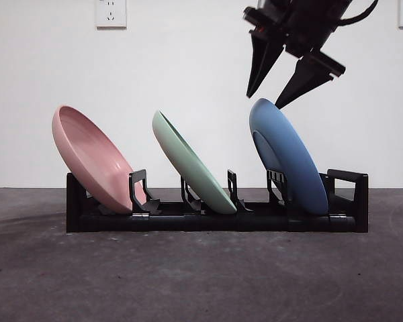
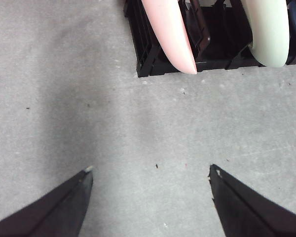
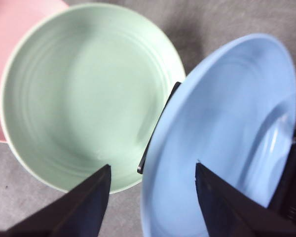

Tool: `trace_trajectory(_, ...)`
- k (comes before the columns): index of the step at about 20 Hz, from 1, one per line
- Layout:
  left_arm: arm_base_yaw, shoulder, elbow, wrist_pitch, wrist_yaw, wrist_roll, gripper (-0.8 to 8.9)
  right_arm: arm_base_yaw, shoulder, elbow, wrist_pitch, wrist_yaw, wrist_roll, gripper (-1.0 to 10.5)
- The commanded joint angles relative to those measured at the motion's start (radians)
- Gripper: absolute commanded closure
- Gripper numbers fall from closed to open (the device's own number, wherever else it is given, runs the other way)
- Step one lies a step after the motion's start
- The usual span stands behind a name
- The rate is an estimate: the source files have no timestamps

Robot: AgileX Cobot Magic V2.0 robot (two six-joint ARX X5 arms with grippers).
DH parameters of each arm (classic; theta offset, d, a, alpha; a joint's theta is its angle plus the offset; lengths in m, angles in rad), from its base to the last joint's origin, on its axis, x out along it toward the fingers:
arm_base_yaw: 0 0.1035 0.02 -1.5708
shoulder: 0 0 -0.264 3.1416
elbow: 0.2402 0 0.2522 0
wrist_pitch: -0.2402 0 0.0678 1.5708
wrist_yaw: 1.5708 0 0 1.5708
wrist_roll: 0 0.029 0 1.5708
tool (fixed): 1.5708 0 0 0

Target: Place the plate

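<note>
Right gripper (image 1: 276, 100): jaws spread, gripping nothing, directly above blue plate (image 1: 290, 156) rim. Plate below it, leaning in rack (image 1: 348, 201) end slot. Likely rigid, smooth, slippery, chip-prone; pinch upper rim edge. Left gripper (image 2: 150, 175): spread, idle.

The right gripper (image 1: 277, 102) is all black, with a blocky body and two long jaws that taper to sharp points like wedges. A thin black cable (image 1: 360, 15) curves away from the body at one side. The left gripper (image 2: 150, 173) has the same black, flat-sided triangular jaws; the very tip of each jaw is plain and dark.
</note>
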Motion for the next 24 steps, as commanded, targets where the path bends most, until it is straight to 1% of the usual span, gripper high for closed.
trace_trajectory(1, -0.002, 0.005, 0.023, 0.006, 0.003, 0.000, 4.35, 0.013, 0.029, 0.025, 0.018, -0.002, -0.011, 6.9)
trace_trajectory(6, -0.002, 0.005, 0.023, 0.006, 0.003, 0.000, 4.35, 0.016, 0.047, 0.025, 0.006, -0.002, -0.012, 8.8)
trace_trajectory(8, -0.002, 0.005, 0.023, 0.006, 0.003, 0.000, 4.35, 0.018, 0.047, 0.025, 0.007, -0.002, -0.011, 9.3)
trace_trajectory(13, -0.002, 0.005, 0.023, 0.005, 0.003, 0.000, 4.35, 0.018, 0.040, 0.026, -0.001, -0.016, -0.011, 9.3)
trace_trajectory(18, -0.002, 0.005, 0.023, 0.005, 0.003, 0.000, 4.35, 0.017, -0.008, 0.031, -0.010, -0.156, 0.010, 9.3)
trace_trajectory(20, -0.002, 0.005, 0.023, 0.005, 0.003, 0.000, 4.35, 0.017, -0.037, 0.031, -0.020, -0.194, 0.010, 9.3)
trace_trajectory(24, -0.002, 0.005, 0.023, 0.005, 0.003, 0.000, 4.35, 0.018, -0.123, 0.031, -0.033, -0.237, 0.007, 9.3)
